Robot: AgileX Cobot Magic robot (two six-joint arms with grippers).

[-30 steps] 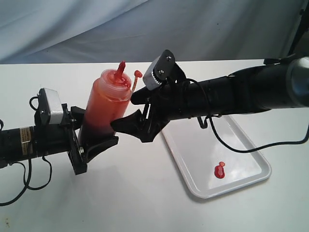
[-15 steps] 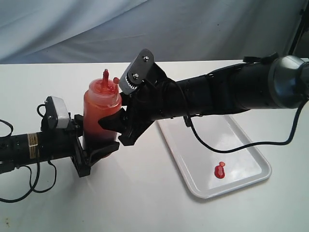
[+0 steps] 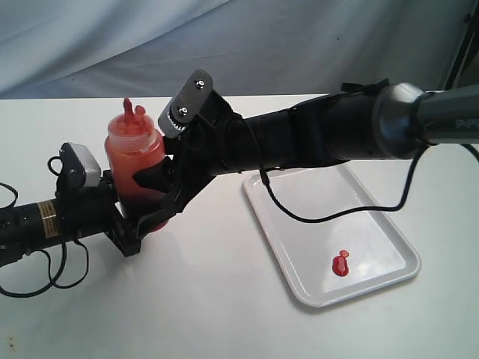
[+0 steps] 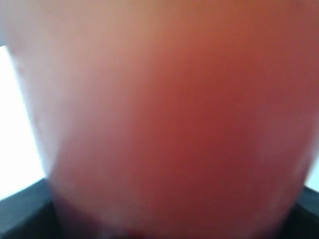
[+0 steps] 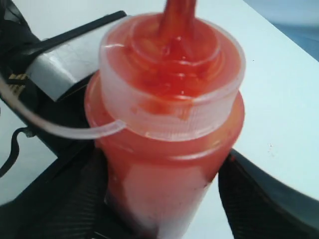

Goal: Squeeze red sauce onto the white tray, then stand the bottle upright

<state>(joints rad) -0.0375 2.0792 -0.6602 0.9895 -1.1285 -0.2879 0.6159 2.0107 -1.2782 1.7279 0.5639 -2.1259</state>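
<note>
The bottle (image 3: pixel 135 161) is held upright just above the table at the left, its red nozzle (image 3: pixel 127 108) pointing up and the tethered cap (image 3: pixel 140 111) beside it. Red sauce fills it and stains its shoulder (image 5: pixel 169 84). My left gripper (image 3: pixel 142 215) is shut on the bottle's lower part; the bottle's wall (image 4: pixel 164 114) fills the left wrist view. My right gripper (image 3: pixel 153 193) reaches across from the right and grips the bottle. One dark finger (image 5: pixel 75 199) lies against the wall, the other finger (image 5: pixel 269 199) lies against it too. The white tray (image 3: pixel 314 217) lies at the right with a small red sauce blob (image 3: pixel 340 263).
The right arm (image 3: pixel 337 142) stretches over the tray's far end, and its cable (image 3: pixel 299 217) hangs down onto the tray. The left arm (image 3: pixel 45 221) lies low along the table with loose cables near the front left. A grey cloth backdrop hangs behind the table.
The bottle has swung from tilted to upright and shifted left with the left gripper. The right gripper followed it left and now has its fingers either side of the bottle.
</note>
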